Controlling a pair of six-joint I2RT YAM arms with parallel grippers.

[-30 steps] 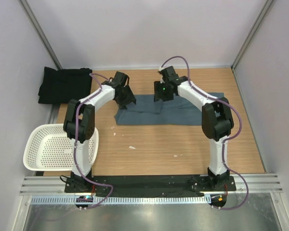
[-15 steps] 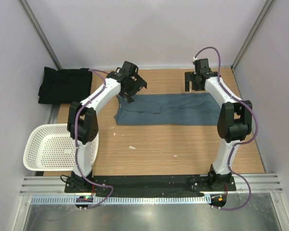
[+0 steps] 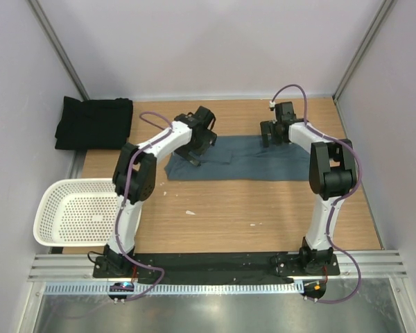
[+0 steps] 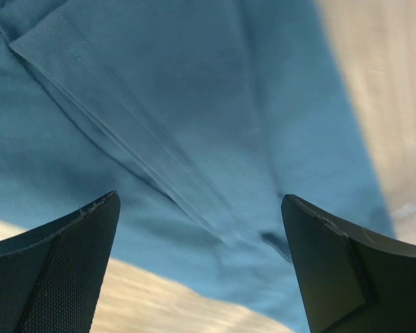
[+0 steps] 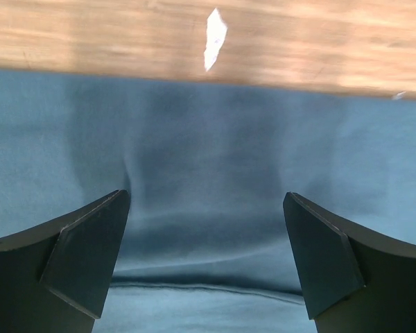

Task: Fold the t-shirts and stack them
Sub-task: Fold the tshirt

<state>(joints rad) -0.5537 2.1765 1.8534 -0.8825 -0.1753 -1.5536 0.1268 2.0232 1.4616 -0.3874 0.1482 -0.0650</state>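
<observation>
On far counter (image 3: 263,215): blue shirt (image 3: 243,163) lies in a long strip | black shirt (image 3: 93,123) folded, far left | left hand (image 3: 194,152) and right hand (image 3: 271,139) both released, empty, low over the strip | step: likely folding blue | next: pinch an edge, fold across

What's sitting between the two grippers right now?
Only the blue-grey shirt, lying flat, spans from the left gripper to the right gripper. Nothing rests on it, as the top view shows.
</observation>
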